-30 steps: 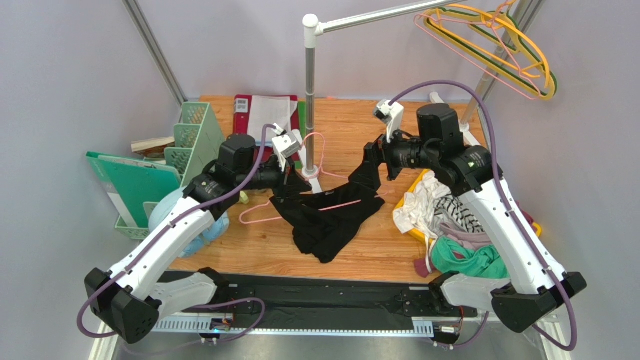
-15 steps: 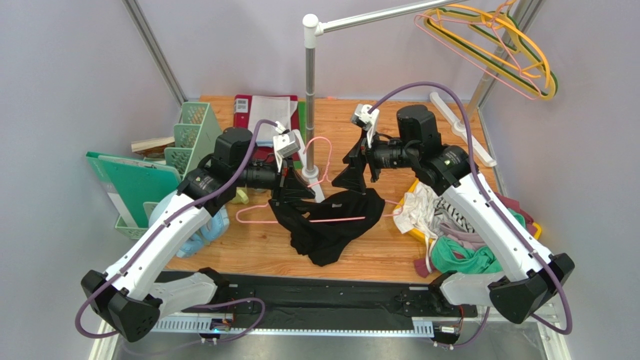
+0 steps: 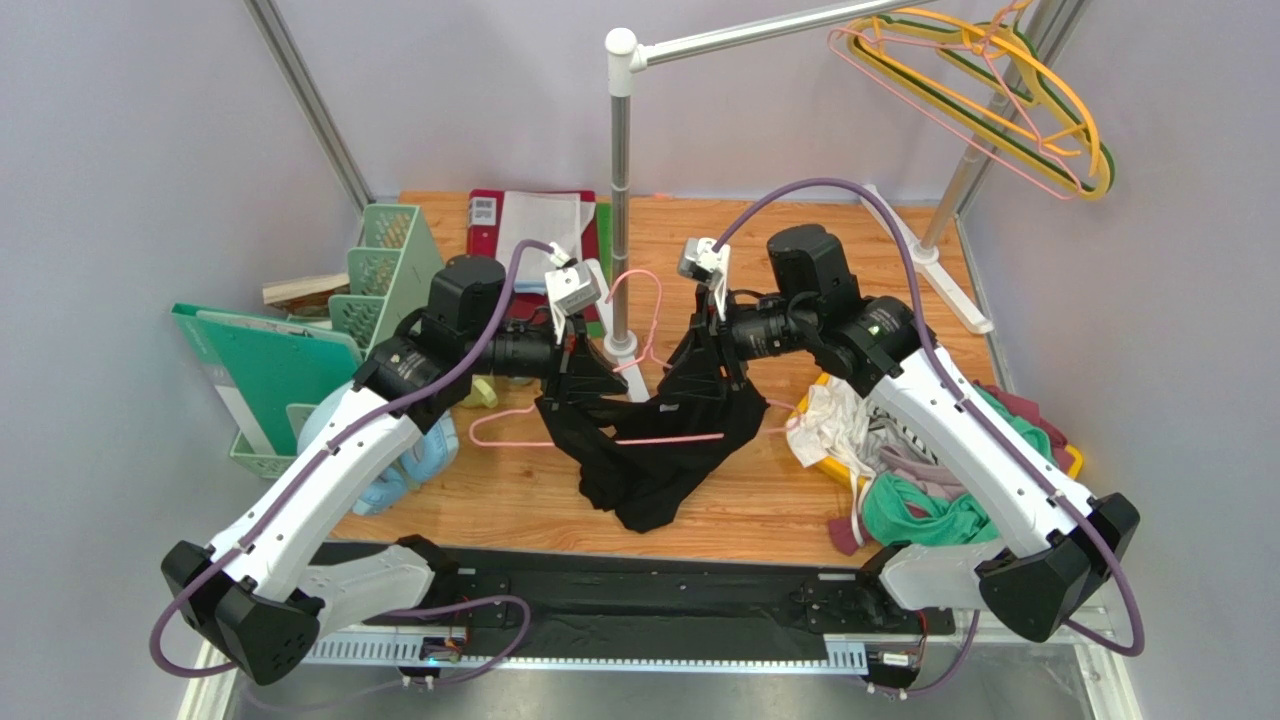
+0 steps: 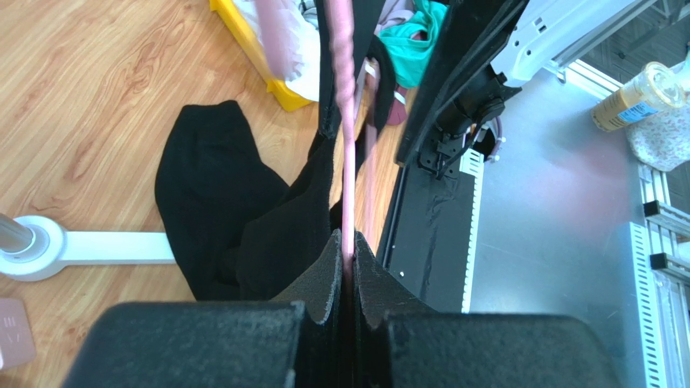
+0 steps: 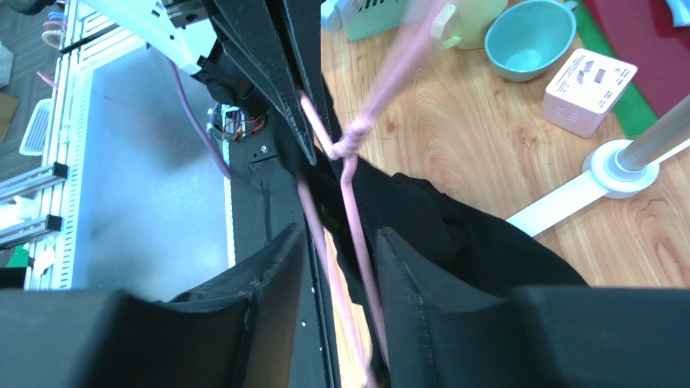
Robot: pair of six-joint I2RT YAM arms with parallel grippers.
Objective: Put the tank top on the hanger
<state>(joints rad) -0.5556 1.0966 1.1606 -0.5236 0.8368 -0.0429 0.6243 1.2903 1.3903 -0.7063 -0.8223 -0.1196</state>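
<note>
The black tank top (image 3: 646, 458) hangs draped over the pink wire hanger (image 3: 519, 423) above the middle of the table, its lower part hanging in the air. My left gripper (image 3: 579, 368) is shut on the hanger's wire (image 4: 347, 162), and the tank top (image 4: 219, 202) hangs just beyond its fingers. My right gripper (image 3: 694, 353) is at the hanger's neck. Its jaws (image 5: 340, 234) straddle two strands of the hanger below the twist (image 5: 350, 145), with a narrow gap still showing. The black tank top (image 5: 453, 234) lies just to the right of them.
A clothes rack pole (image 3: 619, 180) stands behind the hanger on a white base (image 5: 623, 170). Yellow and green hangers (image 3: 1022, 105) hang on its rail. A yellow bin of clothes (image 3: 902, 450) sits right, a green organiser (image 3: 376, 278) left. A teal cup (image 5: 528, 36) and white cube (image 5: 589, 89) are nearby.
My right gripper has swung left to the hanger's neck and its jaws have narrowed around the wire. The left gripper has kept its hold and lifted the hanger slightly.
</note>
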